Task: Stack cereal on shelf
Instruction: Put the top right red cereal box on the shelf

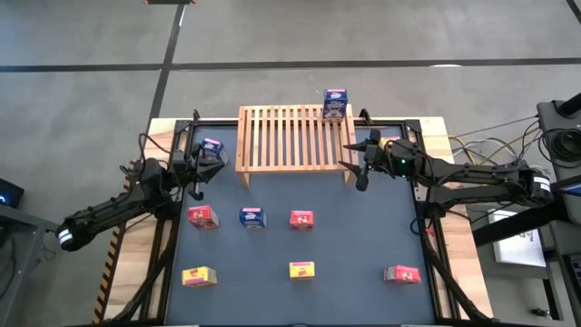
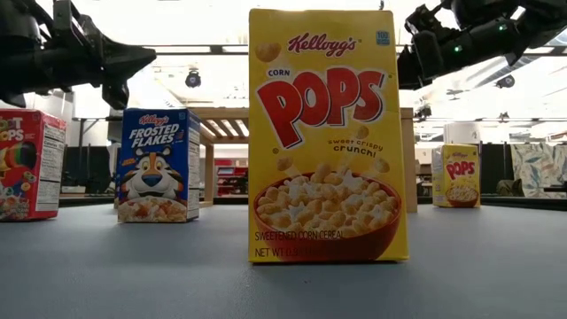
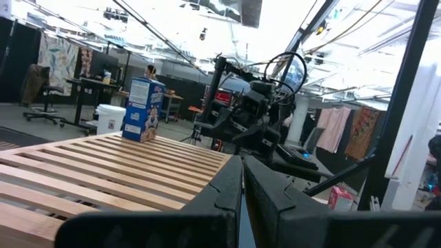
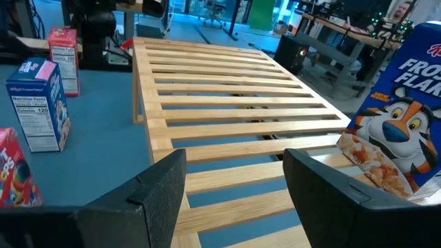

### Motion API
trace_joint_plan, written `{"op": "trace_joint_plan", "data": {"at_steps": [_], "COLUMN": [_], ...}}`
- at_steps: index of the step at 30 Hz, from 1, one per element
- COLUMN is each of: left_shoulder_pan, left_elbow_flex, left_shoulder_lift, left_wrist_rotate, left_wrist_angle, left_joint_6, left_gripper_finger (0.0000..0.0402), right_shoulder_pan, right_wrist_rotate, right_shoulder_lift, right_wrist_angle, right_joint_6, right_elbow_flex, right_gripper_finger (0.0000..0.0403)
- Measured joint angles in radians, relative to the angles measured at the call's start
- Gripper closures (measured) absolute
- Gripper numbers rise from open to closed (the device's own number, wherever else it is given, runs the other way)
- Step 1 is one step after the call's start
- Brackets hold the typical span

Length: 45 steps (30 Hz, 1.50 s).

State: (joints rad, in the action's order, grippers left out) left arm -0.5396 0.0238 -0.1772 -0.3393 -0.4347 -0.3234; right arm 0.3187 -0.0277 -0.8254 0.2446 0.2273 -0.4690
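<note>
right hand (image 1: 361,166) apart, at shelf (image 1: 292,136) front corner | left hand (image 1: 195,169) seemingly together | risk: bumping Frosted Flakes box (image 1: 335,104) off shelf corner

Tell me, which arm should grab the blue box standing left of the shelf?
Probably left: the left claw sits right beside that blue box, while the right claw waits across the shelf.

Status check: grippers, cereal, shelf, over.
Left gripper shut, empty. Right gripper open beside shelf. One blue box on shelf; the others on the table. Nothing blocking.
</note>
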Motion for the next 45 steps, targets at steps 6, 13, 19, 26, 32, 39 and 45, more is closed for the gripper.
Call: {"op": "trace_joint_plan", "data": {"at_steps": [6,13,19,26,32,39,45], "left_shoulder_pan": [0.0,0.0,0.004,0.056,0.212,0.489,0.628], "left_elbow_flex": [0.0,0.0,0.204,0.518,0.656,0.907,1.01], "left_shoulder_lift": [0.0,-0.001,-0.034,-0.265,-0.467,-0.65,-0.827], "left_wrist_rotate": [-0.001,0.007,0.027,0.121,0.153,0.477,0.62], "left_wrist_angle": [-0.01,-0.053,0.207,0.553,0.592,0.755,0.88], "left_joint_6": [-0.023,-0.014,0.075,0.224,0.318,0.417,0.354], "left_gripper_finger": [0.0402,0.0402,0.0402,0.0392,0.0355,0.0347,0.0313], "right_shoulder_pan": [0.0,0.0,0.0,0.0,0.0,0.0,0.0], "right_wrist_rotate": [0.0,0.0,0.0,0.0,0.001,0.001,0.001], "right_shoulder_lift": [-0.007,-0.007,-0.007,-0.007,-0.007,0.003,0.004], "right_wrist_angle": [0.0,0.0,0.0,0.0,0.0,-0.004,-0.004], "right_joint_6": [0.017,0.019,0.019,0.016,0.012,0.033,0.06], "right_elbow_flex": [0.0,0.0,0.0,0.0,0.0,0.0,0.0], "right_gripper_finger": [0.017,0.017,0.017,0.017,0.017,0.017,0.017]}}
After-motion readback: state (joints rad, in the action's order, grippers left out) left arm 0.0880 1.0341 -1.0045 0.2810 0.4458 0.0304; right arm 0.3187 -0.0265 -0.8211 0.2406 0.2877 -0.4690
